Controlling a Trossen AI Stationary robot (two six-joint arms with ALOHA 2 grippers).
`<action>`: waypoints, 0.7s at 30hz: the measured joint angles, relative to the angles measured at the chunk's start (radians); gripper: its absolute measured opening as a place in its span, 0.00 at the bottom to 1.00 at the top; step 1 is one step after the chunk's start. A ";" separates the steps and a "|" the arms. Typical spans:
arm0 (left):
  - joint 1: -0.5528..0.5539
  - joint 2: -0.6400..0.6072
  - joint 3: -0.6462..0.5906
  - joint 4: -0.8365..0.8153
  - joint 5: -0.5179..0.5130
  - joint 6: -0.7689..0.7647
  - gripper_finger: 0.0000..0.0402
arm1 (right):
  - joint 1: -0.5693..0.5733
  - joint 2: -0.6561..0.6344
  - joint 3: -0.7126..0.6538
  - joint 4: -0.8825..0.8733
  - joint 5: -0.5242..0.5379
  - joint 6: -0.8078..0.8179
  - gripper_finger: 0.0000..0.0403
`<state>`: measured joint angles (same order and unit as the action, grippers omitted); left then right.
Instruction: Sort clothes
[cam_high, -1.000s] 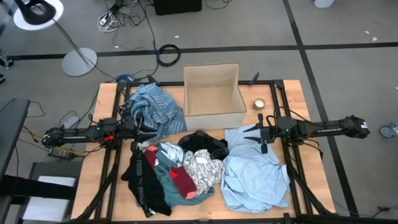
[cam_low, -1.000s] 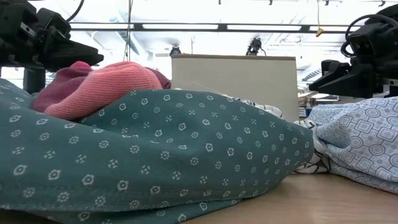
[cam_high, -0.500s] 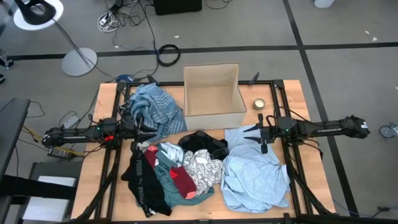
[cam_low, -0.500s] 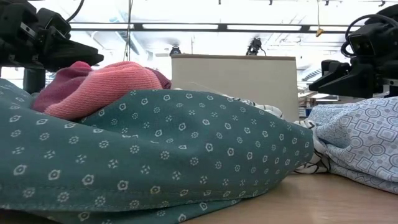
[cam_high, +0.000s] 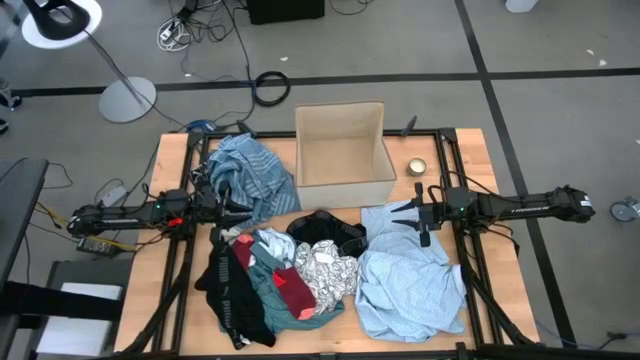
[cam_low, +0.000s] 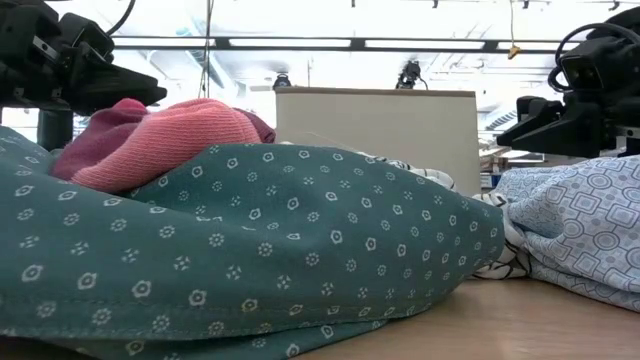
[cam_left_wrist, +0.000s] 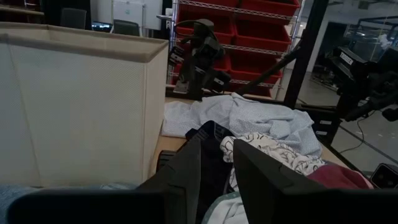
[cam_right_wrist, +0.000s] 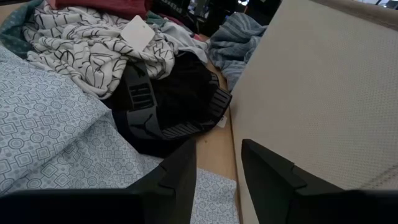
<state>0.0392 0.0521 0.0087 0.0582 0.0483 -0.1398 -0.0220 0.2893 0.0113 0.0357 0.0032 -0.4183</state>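
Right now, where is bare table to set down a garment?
Bare wood shows around the tin, right of the box, and along the table's right edge beside the light blue shirt. A strip runs along the left edge. The middle is crowded with clothes.

A tan cardboard box (cam_high: 342, 155) stands at the table's far middle, walling off the space between the two arms. Clothes crowd the near half: a pale blue patterned shirt (cam_high: 410, 275) to the right, a heap of black, teal, red and patterned pieces (cam_high: 275, 275) at centre-left, a striped blue shirt (cam_high: 245, 175) left of the box. Bare wood (cam_high: 475, 170) shows right of the box, around a small round tin (cam_high: 416, 167).
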 joint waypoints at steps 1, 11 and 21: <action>0.000 0.000 0.000 0.000 0.000 0.000 0.25 | 0.000 0.000 0.000 0.000 0.000 0.000 0.32; 0.000 0.000 0.000 0.000 0.000 0.000 0.25 | 0.000 0.000 0.000 0.000 0.000 0.000 0.32; 0.000 0.000 0.000 0.000 0.000 0.000 0.25 | 0.001 0.000 0.000 0.005 -0.014 0.131 0.32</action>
<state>0.0392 0.0523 0.0090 0.0583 0.0485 -0.1397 -0.0212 0.2897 0.0113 0.0403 -0.0109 -0.2869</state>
